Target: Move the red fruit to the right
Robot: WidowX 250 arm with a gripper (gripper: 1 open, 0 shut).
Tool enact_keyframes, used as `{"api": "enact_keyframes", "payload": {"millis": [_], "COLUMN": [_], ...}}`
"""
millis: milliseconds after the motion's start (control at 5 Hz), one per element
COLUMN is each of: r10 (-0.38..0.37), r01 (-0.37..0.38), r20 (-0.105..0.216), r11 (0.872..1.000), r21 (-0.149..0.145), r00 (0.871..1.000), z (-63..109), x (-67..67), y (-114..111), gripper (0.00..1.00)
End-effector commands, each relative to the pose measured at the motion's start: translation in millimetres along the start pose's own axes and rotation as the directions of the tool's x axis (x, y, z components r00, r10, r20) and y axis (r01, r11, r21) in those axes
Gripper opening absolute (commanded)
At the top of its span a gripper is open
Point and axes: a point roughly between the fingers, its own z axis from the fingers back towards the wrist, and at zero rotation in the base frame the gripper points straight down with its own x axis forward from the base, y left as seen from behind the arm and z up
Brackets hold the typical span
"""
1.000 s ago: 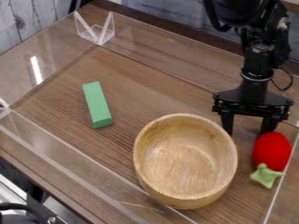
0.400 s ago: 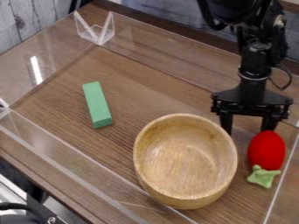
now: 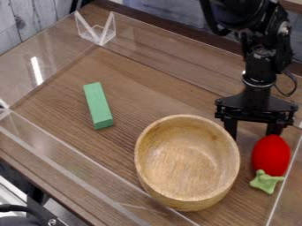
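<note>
Red fruit shifted slightly; claw wide open, empty

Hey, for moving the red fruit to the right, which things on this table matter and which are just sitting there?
Part of the job:
red fruit, at the right edge
tool, open, just above and behind the fruit

Just lying about:
wooden bowl
green block
clear plastic stand at the back
</note>
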Motion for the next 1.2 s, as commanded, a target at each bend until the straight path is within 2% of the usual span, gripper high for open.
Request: {"api": "enact_keyframes", "payload": {"millis": [0,400,800,1000], "r10": [0.039,0.146,0.124,0.177], "r01": [-0.035,-0.141,-0.118,-0.171], "r20": [0.08,0.098,0.092,0.099], "r11": [0.998,0.988,0.991,0.983], "r21": [-0.052,-0.058,-0.065,-0.064], "r00": [0.996,0.984,0.988,0.979], "z": [25.4,26.1,11.0,5.9], "x": [11.9,19.3,21.7,22.4], "y": [-15.0,-18.8,-16.0,-18.2], "gripper": [1.0,1.0,1.0,1.0]}}
